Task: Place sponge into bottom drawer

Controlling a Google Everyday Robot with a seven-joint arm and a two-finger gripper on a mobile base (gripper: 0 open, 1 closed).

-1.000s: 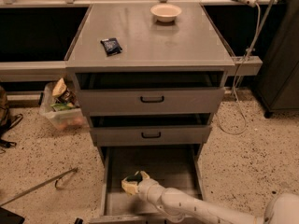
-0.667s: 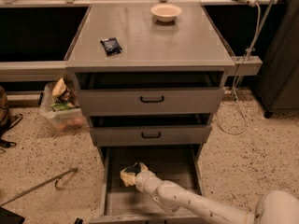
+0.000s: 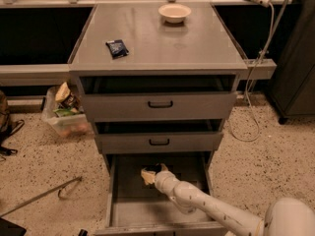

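Your hand (image 3: 154, 173) is inside the bottom drawer (image 3: 130, 198), reaching in from the lower right, and it looks clenched on the sponge (image 3: 147, 176): the pale yellow foam sticks out to the left of the tip with the dark layer just above it. The sponge sits over the rear half of the drawer floor, near the middle, and whether it touches the floor cannot be told from this view. The step in hand appears to be the set-down, so treat it gently. Lower the hand until the sponge rests flat on the grey floor, then let go without dragging it sideways. Watch the middle drawer (image 3: 158, 141) directly above; its front overhangs the back of the opening, so your wrist has little headroom there, and the way out is back along the line of the arm (image 3: 206, 205) and upward only once clear of that front. Avoid the drawer's side walls as you withdraw. The blue packet (image 3: 117, 48) and the bowl (image 3: 174, 12) on the desk (image 3: 162, 48) play no part here; leave them alone.
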